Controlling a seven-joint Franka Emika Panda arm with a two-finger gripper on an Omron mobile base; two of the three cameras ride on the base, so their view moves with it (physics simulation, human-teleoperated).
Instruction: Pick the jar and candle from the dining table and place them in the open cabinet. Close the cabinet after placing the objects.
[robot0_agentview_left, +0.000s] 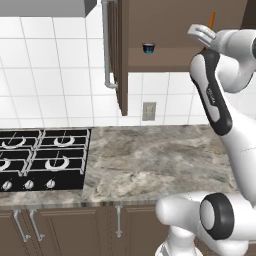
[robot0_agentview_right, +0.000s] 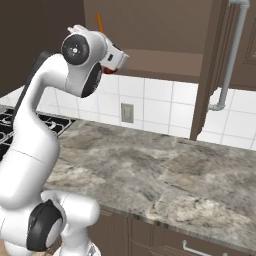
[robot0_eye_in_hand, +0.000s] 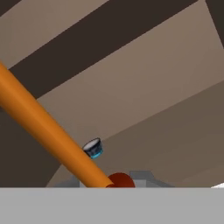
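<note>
My gripper (robot0_eye_in_hand: 109, 183) is raised to the open cabinet (robot0_agentview_left: 170, 52) and is shut on the candle near its dark red base (robot0_eye_in_hand: 121, 180). The orange candle (robot0_eye_in_hand: 43, 127) slants up to the left across the hand view. Its tip (robot0_agentview_left: 212, 20) pokes up behind my wrist in the left base view, and the candle (robot0_agentview_right: 99, 22) also rises above my wrist in the right base view. The cabinet's shelf floor (robot0_eye_in_hand: 175, 131) lies ahead of the hand. The dining table is out of view.
The small dark blue jar (robot0_agentview_left: 148, 48) stands on the cabinet shelf, left of my hand. The open door (robot0_agentview_left: 120, 60) with its silver bar handle (robot0_agentview_left: 107, 45) juts out. Below lie the marble counter (robot0_agentview_left: 150, 165), a black gas hob (robot0_agentview_left: 40, 160) and a wall socket (robot0_agentview_left: 148, 111).
</note>
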